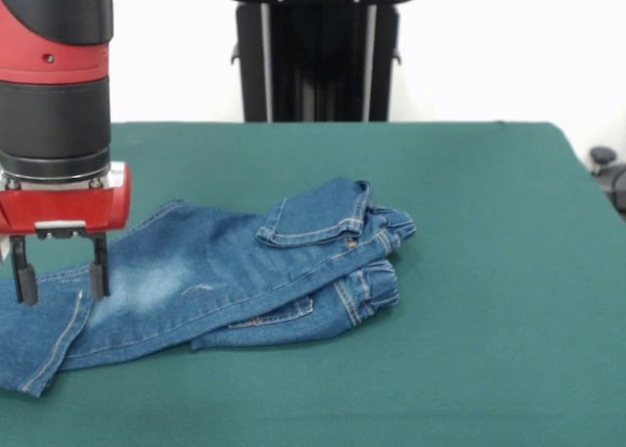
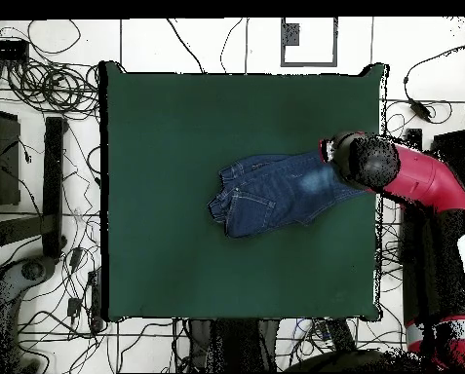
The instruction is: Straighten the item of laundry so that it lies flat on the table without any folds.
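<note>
Your end effector (image 1: 58, 268) hangs over the leg end of the jeans (image 1: 225, 276), its two dark fingers spread apart with nothing between them. Both fingertips (image 1: 99, 281) show against the denim there; you cannot tell from the front view how high they stand or whether they touch the cloth. Red and black arm housing rises straight up from it.

Starting at the hem closest to the camera, the jeans lie on the table (image 1: 469, 349), not flat. One leg hem sits below the end effector, with a pale faded patch on the leg just beside it. Further along, the second leg is tucked under the first, and the waistband end is bunched, with a pocket panel folded back over the top.

Seen from overhead, the jeans (image 2: 270, 193) lie near the middle of the green table (image 2: 177, 117), their leg end reaching toward the edge where the arm (image 2: 411, 177) comes in.

Beyond the jeans, a black pedestal (image 1: 318, 51) stands behind the table's far edge.
</note>
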Action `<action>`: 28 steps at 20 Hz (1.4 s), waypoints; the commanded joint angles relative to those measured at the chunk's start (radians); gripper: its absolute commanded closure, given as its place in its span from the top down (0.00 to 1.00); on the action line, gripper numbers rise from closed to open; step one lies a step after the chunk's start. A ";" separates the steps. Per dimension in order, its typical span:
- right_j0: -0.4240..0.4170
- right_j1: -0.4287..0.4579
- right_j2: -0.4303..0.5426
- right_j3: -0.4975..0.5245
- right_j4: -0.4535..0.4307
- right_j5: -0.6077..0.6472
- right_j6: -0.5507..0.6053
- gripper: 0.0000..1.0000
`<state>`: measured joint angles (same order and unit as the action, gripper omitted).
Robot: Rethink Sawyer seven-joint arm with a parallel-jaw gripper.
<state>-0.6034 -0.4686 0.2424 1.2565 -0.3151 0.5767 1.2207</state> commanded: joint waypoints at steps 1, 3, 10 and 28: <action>0.045 0.082 0.009 0.000 0.036 0.052 0.157 1.00; 0.048 0.088 0.011 -0.018 0.035 0.067 0.147 1.00; 0.049 0.125 0.023 -0.083 0.035 0.097 0.120 1.00; 0.071 0.118 -0.004 -0.049 0.054 0.066 0.172 1.00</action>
<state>-0.5999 -0.3381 0.2387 1.1161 -0.2916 0.5767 1.2207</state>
